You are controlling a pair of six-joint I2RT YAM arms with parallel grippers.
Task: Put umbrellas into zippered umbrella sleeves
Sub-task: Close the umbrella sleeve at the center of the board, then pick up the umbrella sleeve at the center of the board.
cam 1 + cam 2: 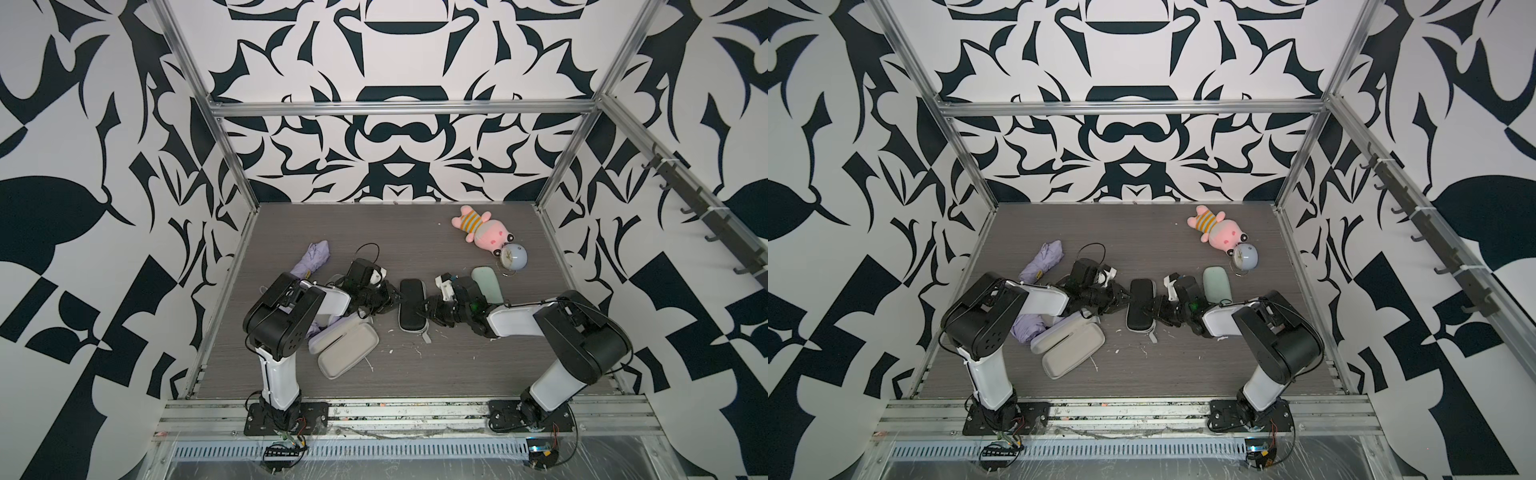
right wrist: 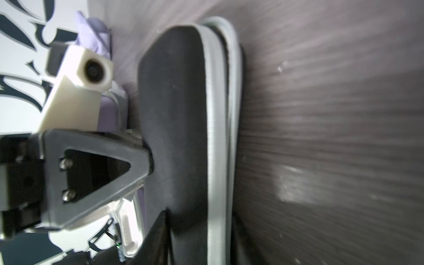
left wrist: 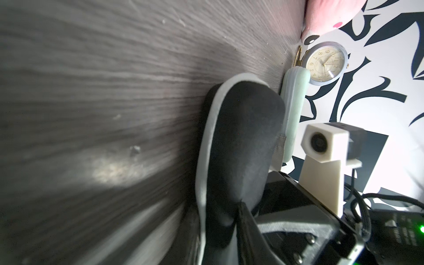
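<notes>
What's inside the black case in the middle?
Can't see. The black case is nearly shut: only its dark shell and grey zipper edge show. Its lid covers whatever is inside.

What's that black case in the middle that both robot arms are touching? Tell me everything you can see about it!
The black zippered umbrella sleeve is a long, rounded case with a soft-looking black cloth shell and a grey zipper band around its edge; a grey pull tab sticks out at the near end. It lies flat on the grey table. The left end effector and right end effector touch its long sides.
</notes>
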